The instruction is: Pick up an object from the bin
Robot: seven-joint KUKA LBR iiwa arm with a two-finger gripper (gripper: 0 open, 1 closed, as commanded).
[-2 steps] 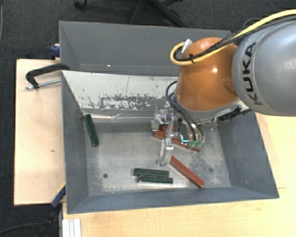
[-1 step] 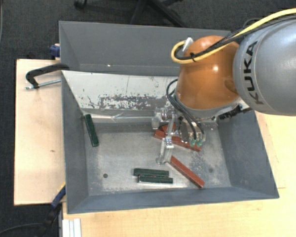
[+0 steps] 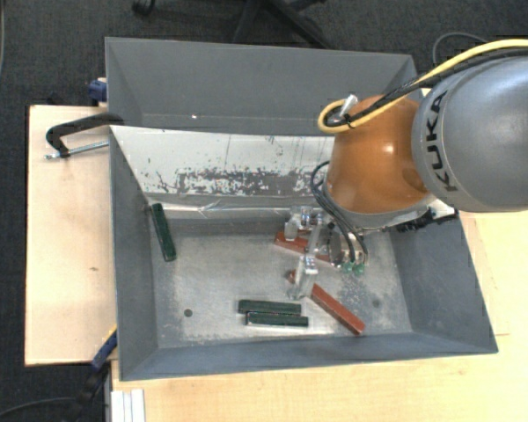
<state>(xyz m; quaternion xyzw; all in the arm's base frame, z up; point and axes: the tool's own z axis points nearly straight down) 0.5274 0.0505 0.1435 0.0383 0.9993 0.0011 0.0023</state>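
Bin [image 3: 132, 262]: loose bars on its floor
Gripper [image 3: 305, 275]: low in the bin; jaws cannot be told
Just beside gripper: red-brown bar [image 3: 339, 311]
Near gripper: two dark green bars [image 3: 273, 313]

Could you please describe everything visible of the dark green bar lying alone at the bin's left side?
The dark green bar is slim, straight and flat-sided, with a dull finish, perhaps plastic. It looks whole. It lies flat on the floor of the bin by the left wall, its far end near the back-left corner, slanting slightly away from the wall toward the front. Only the bin touches it.
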